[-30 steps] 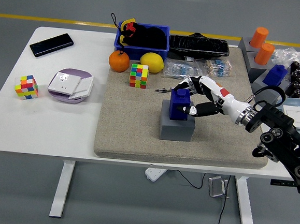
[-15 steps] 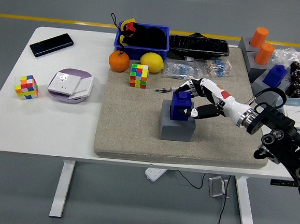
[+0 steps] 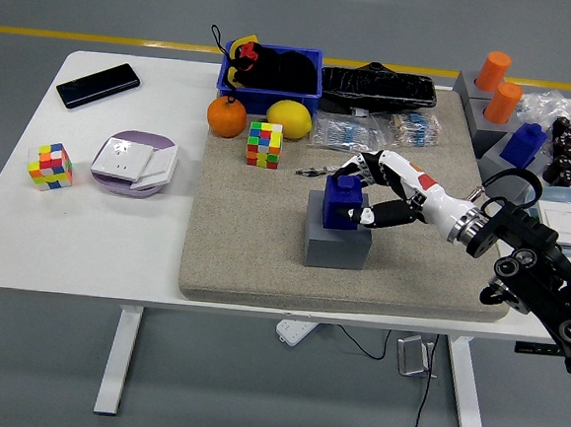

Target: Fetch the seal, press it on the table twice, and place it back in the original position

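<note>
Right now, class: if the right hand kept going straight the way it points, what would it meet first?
The right hand points left and is already at the blue seal on the grey block, so the seal comes first.

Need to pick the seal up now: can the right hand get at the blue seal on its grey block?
Probably yes. The right hand is already at the blue seal, fingers curved around its sides, on top of the grey block. Nothing stands between them.

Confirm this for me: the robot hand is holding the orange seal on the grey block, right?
Not quite. The head view shows the right robot hand on a blue seal, not an orange one, and that seal sits on the grey block.
</note>
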